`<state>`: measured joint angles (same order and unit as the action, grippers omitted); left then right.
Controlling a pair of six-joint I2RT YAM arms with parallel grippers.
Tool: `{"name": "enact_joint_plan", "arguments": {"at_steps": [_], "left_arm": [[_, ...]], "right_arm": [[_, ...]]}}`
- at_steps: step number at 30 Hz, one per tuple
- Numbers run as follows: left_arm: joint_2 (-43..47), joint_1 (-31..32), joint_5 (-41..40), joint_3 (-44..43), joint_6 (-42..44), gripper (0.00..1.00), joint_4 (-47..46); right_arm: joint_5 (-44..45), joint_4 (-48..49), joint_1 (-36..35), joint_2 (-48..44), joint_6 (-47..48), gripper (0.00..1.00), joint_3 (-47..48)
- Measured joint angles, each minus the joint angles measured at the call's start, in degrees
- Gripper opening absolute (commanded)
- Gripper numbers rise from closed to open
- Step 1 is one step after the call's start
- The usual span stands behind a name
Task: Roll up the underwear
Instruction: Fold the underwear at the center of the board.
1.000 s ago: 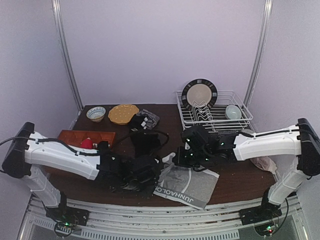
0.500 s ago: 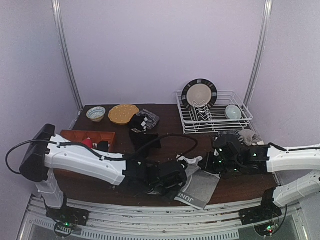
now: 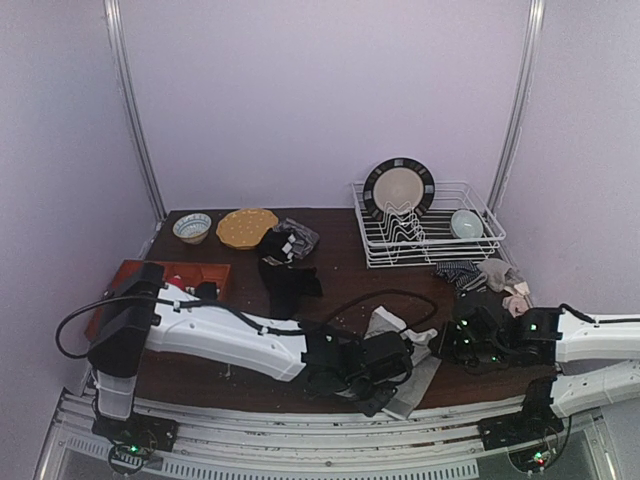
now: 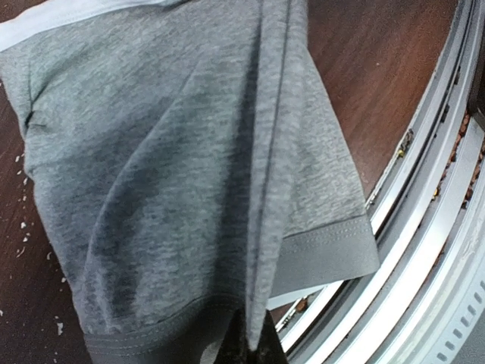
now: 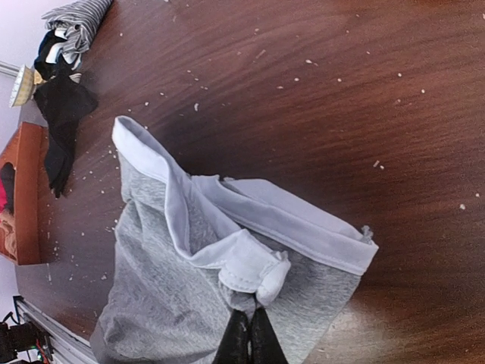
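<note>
The light grey underwear (image 3: pixel 415 376) with a white waistband lies bunched at the table's front edge. My left gripper (image 4: pixel 255 337) is shut on a raised fold of its grey cloth (image 4: pixel 174 167), near the hem. My right gripper (image 5: pixel 248 327) is shut on the cloth just under the curled waistband (image 5: pixel 250 265). From above, the left gripper (image 3: pixel 385 366) reaches far right across the table and the right gripper (image 3: pixel 447 345) sits just right of the garment. Black underwear (image 3: pixel 290 285) lies flat mid-table. A tan piece (image 3: pixel 506 274) lies by the rack.
A wire dish rack (image 3: pixel 430 240) holding a plate (image 3: pixel 399 188) and a bowl (image 3: pixel 465 222) stands at the back right. A striped sock (image 3: pixel 455 271) lies in front of it. A yellow plate (image 3: pixel 246 227), a small bowl (image 3: pixel 192 227) and an orange tray (image 3: pixel 170 272) sit left. Metal rails (image 4: pixel 424 250) border the front edge.
Both arms have swept to the right, dragging the grey underwear with them. The garment has gone from spread flat to bunched and folded near the front edge.
</note>
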<state>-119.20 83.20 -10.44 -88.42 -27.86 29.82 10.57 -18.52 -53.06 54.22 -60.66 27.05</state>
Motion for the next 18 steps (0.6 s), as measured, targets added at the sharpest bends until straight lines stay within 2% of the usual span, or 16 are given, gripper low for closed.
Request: {"name": "enact_joint_plan", "arguments": {"at_steps": [11, 12, 14, 15, 17, 18], "left_arm": [[-3.6, 0.7, 4.3, -3.9, 2.8, 0.0, -0.8], [-4.3, 0.7, 4.9, -4.4, 3.0, 0.1, -0.9], [-5.7, 0.7, 5.8, -5.0, 3.7, 0.4, -1.0], [-6.0, 0.7, 6.2, -5.0, 4.1, 0.5, -0.8], [-6.0, 0.9, 6.6, -4.9, 4.3, 0.64, 0.5], [-5.8, 1.1, 6.6, -4.7, 4.6, 0.76, 0.6]], "right_arm": [[0.1, -2.3, 0.0, -4.8, -2.8, 0.0, -5.3], [0.2, -2.4, 0.1, -4.8, -3.1, 0.11, -5.7], [0.1, -2.5, 0.1, -4.4, -3.3, 0.36, -6.3], [0.2, -2.7, 0.2, -4.0, -3.6, 0.44, -6.3], [0.2, -3.3, 0.4, -3.4, -3.5, 0.53, -6.3], [0.2, -3.9, 0.4, -3.4, -3.3, 0.56, -6.2]]}}
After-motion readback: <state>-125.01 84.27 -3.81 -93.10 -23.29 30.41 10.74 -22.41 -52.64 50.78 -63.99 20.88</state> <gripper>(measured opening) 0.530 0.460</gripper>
